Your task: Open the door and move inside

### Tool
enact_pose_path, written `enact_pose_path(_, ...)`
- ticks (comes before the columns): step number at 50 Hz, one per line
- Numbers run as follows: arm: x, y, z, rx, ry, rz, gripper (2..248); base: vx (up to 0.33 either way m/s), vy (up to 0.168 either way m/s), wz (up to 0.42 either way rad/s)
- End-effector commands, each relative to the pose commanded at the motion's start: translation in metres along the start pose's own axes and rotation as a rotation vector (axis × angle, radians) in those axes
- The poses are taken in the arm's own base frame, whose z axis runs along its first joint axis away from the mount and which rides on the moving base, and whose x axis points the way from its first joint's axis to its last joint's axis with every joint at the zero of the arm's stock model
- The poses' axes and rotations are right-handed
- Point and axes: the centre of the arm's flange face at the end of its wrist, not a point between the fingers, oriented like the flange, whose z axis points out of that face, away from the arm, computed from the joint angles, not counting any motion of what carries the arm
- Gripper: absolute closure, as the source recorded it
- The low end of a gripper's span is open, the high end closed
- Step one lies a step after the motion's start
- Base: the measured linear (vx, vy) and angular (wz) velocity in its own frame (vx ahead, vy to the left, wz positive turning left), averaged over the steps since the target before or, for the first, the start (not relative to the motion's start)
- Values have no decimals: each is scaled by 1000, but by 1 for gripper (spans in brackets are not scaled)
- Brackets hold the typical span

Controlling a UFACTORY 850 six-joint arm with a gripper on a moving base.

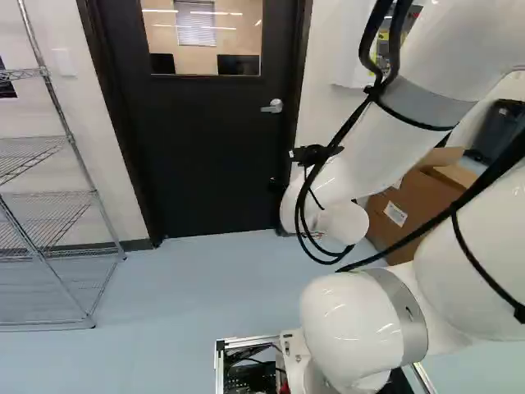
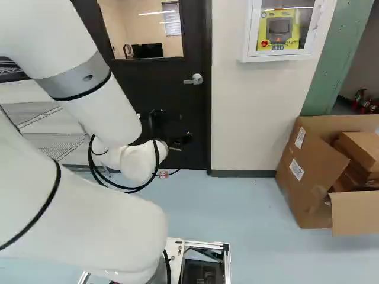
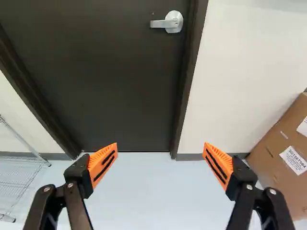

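Note:
Beyond the arm, the gripper (image 2: pixel 177 142) shows as a small dark shape against the door in the right base view, partly hidden by the wrist. In the wrist view the gripper (image 3: pixel 160 146) is wide open, its orange pads far apart with nothing between them. The dark door (image 1: pixel 213 148) stands closed in its frame, with a window in its upper part. Its silver lever handle (image 3: pixel 168 22) lies ahead of the gripper, near the door's right edge, untouched; the handle (image 2: pixel 193 79) also shows in the right base view.
Wire shelving (image 1: pixel 57 197) stands left of the door in the left base view. Right of the door are a white wall (image 2: pixel 254 112) with a cabinet (image 2: pixel 244 35) holding a yellow device, and an open cardboard box (image 2: pixel 308 195). Blue floor (image 1: pixel 189 279) lies before the door.

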Motion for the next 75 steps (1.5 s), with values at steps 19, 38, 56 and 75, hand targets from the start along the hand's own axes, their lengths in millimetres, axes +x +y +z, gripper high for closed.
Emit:
enact_pose_path(19, 0, 0, 0, 0, 0, 0, 3, 159, 41, -13)
enact_pose_path(38, 0, 0, 0, 0, 0, 0, 3, 140, 18, 0)
enact_pose_path(56, 0, 0, 0, 0, 0, 0, 3, 130, 4, -3)
enact_pose_path(75, 0, 0, 0, 0, 0, 0, 3, 126, 3, -7)
